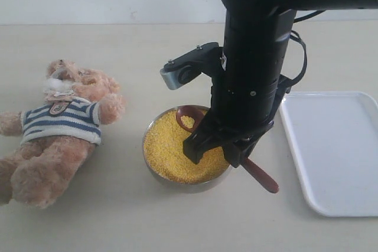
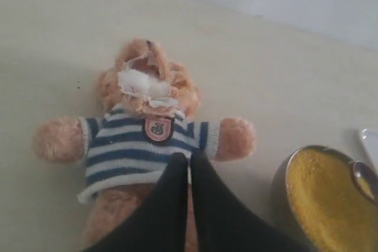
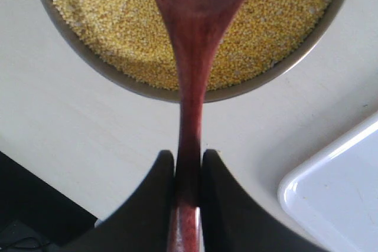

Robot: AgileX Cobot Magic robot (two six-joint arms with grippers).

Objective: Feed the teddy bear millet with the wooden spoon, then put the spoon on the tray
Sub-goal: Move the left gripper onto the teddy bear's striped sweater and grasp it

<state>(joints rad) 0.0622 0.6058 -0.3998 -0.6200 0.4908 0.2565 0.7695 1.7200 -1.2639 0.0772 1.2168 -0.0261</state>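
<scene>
Your right claw (image 3: pixel 188 162) pinches the wooden spoon (image 3: pixel 195 39) by its handle over the millet (image 1: pixel 165 149); teddy bear (image 1: pixel 59 125) at nine o'clock, left claw (image 2: pixel 189 159) pressed together.

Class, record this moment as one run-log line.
right gripper: shut on wooden spoon | spoon: loaded, over millet in metal bowl | left gripper: shut, pointed at teddy bear | tray: no spoon yet
</scene>
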